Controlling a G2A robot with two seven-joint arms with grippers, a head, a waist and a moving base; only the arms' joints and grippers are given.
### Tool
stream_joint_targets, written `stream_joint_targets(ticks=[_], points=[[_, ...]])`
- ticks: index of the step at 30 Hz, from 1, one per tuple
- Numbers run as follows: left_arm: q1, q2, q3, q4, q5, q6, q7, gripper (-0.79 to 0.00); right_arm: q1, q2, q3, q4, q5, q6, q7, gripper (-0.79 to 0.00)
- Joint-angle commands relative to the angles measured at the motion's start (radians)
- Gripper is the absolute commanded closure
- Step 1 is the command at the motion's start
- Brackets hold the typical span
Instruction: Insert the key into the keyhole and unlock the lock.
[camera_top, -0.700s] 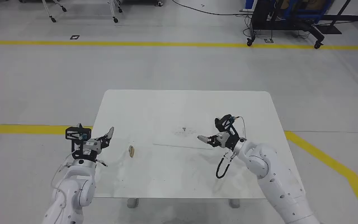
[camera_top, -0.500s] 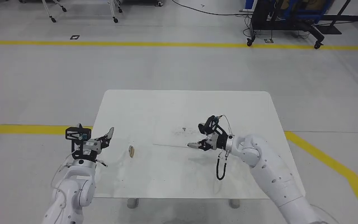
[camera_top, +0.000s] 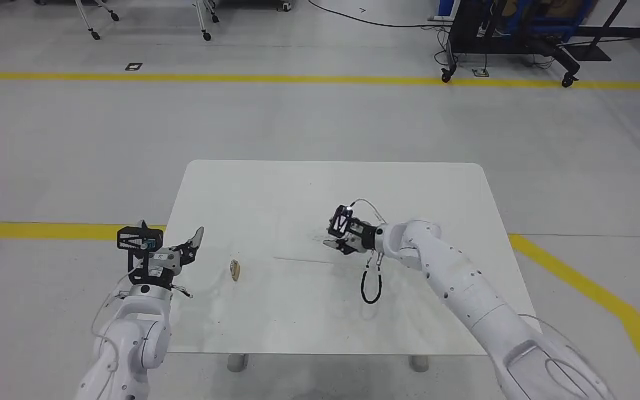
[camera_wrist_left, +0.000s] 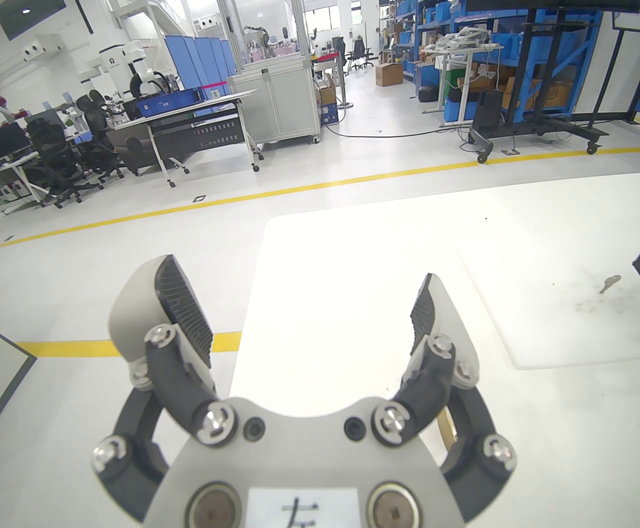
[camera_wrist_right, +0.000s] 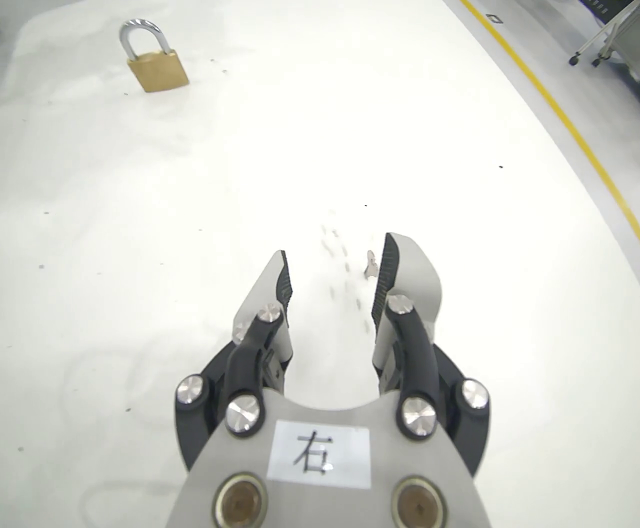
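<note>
Your right end effector hangs open low over the tabletop, the key lying just beside one fingertip. Your left end effector is open too, near the lock.

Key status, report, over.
Left pincer open, near lock. Right pincer open, low over table. Key loose on table, just inside one finger. Nothing in the way.

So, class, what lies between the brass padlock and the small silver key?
Nothing but bare white table with faint specks separates the brass padlock from the small silver key in the right wrist view.
</note>
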Motion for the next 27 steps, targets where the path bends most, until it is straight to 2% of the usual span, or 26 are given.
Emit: stream_joint_targets(ticks=[1,4,5,13,18,19,20,27], points=[[0.0,0.0,0.0,0.0,0.0,0.0,0.0,-0.785,0.021,-0.009,-0.023,0.035,-0.032,0.02,-0.022,-0.465],[0.0,0.0,0.0,0.0,0.0,0.0,0.0,-0.785,0.048,-0.023,-0.044,0.086,-0.039,0.027,-0.044,-0.486],[0.0,0.0,0.0,0.0,0.0,0.0,0.0,-0.785,0.057,-0.027,-0.05,0.1,-0.039,0.027,-0.05,-0.453],[0.0,0.0,0.0,0.0,0.0,0.0,0.0,-0.785,0.103,-0.053,-0.093,0.17,-0.073,0.032,-0.065,-0.372],[0.0,0.0,0.0,0.0,0.0,0.0,0.0,-0.785,0.121,-0.065,-0.114,0.198,-0.093,0.018,-0.069,-0.228],[0.0,0.0,0.0,0.0,0.0,0.0,0.0,-0.785,0.123,-0.066,-0.116,0.203,-0.09,0.006,-0.074,-0.166],[0.0,0.0,0.0,0.0,0.0,0.0,0.0,-0.785,0.127,-0.067,-0.115,0.21,-0.085,-0.004,-0.08,0.0],[0.0,0.0,0.0,0.0,0.0,0.0,0.0,-0.785,0.138,-0.064,-0.11,0.212,-0.106,-0.028,-0.112,0.0]])
